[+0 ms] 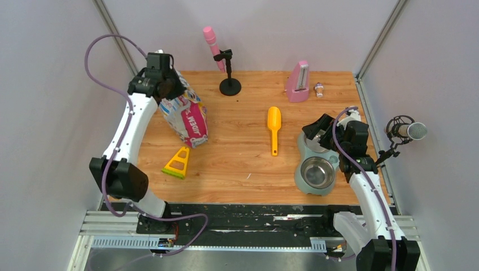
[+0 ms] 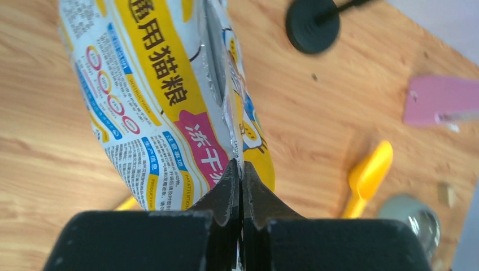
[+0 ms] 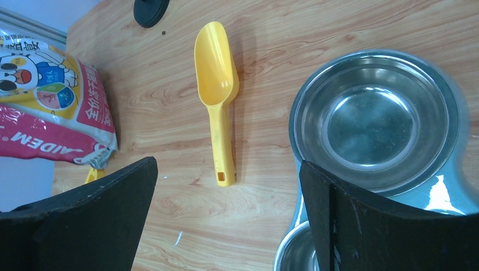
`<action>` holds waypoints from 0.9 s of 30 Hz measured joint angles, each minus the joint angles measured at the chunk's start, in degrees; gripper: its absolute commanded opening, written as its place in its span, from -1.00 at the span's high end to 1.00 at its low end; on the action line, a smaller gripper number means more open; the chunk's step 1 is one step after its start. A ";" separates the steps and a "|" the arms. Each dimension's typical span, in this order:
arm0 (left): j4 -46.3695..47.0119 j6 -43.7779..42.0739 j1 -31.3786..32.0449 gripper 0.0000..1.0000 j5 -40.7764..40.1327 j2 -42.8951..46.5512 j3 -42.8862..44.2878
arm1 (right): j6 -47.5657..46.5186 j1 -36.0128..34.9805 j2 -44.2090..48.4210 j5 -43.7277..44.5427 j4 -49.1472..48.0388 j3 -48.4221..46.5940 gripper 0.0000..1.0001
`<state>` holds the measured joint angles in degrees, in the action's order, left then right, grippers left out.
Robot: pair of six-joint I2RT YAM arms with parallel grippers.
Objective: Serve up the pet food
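My left gripper (image 1: pixel 166 90) is shut on the top edge of the printed yellow-white-pink bag (image 1: pixel 186 116) at the back left. In the left wrist view the closed jaws (image 2: pixel 242 169) pinch the bag (image 2: pixel 152 84) at its seam. The bag's bottom rests on the table. No pet food shows; the kibble is hidden. The yellow scoop (image 1: pixel 274 127) lies empty mid-table, and also shows in the right wrist view (image 3: pixel 217 84). My right gripper (image 1: pixel 325 132) is open and empty over the far bowl (image 3: pixel 370 118) of the grey double feeder (image 1: pixel 299 180). The near bowl (image 1: pixel 317 172) is empty.
A pink microphone on a black stand (image 1: pixel 226 84), a pink metronome (image 1: pixel 297 82) and a small object (image 1: pixel 319 88) stand at the back. A yellow triangular piece (image 1: pixel 178 164) lies front left. A grey microphone (image 1: pixel 406 131) juts in at the right wall.
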<state>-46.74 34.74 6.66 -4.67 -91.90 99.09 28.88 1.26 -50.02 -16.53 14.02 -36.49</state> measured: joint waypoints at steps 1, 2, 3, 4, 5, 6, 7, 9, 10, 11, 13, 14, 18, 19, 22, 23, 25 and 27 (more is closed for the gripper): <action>-0.26 0.94 1.79 1.00 0.02 1.60 -1.55 | 0.02 0.00 0.04 0.00 0.00 0.00 -1.00; -0.11 1.90 3.56 1.00 0.31 3.30 -3.37 | 0.00 0.00 0.11 -0.02 0.07 0.00 -1.00; -0.02 2.80 4.98 1.00 0.63 4.92 -5.07 | 0.00 0.00 0.22 -0.02 0.11 0.00 -1.00; 0.17 3.54 6.43 1.00 0.81 6.34 -6.56 | 0.00 0.00 0.39 -0.07 0.11 0.00 -1.00; 0.26 4.24 8.17 1.00 0.96 7.85 -8.11 | 0.00 0.00 0.55 -0.09 0.13 0.00 -1.00; 0.28 4.76 9.81 1.00 0.92 9.07 -9.25 | 0.00 0.00 0.72 -0.17 0.13 0.00 -1.00; 0.24 5.01 11.19 1.00 0.81 9.92 -10.01 | 0.00 0.00 0.85 -0.31 0.13 0.00 -1.00; 0.13 5.27 14.78 1.00 -0.02 11.19 -11.15 | 0.00 0.00 1.09 -0.59 0.15 0.00 -1.00; 0.20 5.35 16.76 1.00 -0.48 11.58 -11.58 | 0.00 0.00 1.22 -0.85 0.17 0.00 -1.00; 0.31 5.49 18.95 1.00 -1.29 11.98 -12.13 | 0.00 0.00 1.36 -1.14 0.20 0.00 -1.00; 1.09 5.73 23.06 1.00 -3.02 12.98 -13.49 | 0.02 0.00 1.64 -1.68 0.28 0.00 -1.00; 1.73 5.90 25.31 1.00 -3.96 13.64 -14.36 | 0.02 0.00 1.79 -1.97 0.31 0.00 -1.00; 3.32 7.10 33.27 1.00 -6.16 15.32 -16.52 | 0.02 0.00 2.84 -2.69 0.33 0.00 -1.00; 3.98 7.52 35.26 1.00 -6.62 15.58 -17.00 | 0.02 0.00 3.10 -2.86 0.35 0.00 -1.00; 5.81 8.39 39.91 1.00 -8.02 15.72 -17.75 | 0.02 0.00 3.65 -3.45 0.35 0.00 -1.00; 6.19 8.48 41.18 1.00 -8.52 15.72 -17.86 | 0.02 0.00 3.67 -3.65 0.33 0.00 -1.00; 6.69 8.48 43.67 1.00 -9.97 15.72 -17.90 | 0.07 0.00 3.67 -4.17 0.35 0.00 -1.00; 7.10 8.44 45.66 1.00 -11.02 15.63 -17.90 | 0.13 0.00 3.67 -4.50 0.35 0.00 -1.00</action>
<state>-39.64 43.18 52.31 -15.68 -76.27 81.19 29.02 1.26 -46.35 -21.04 14.37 -36.49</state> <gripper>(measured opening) 0.008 0.998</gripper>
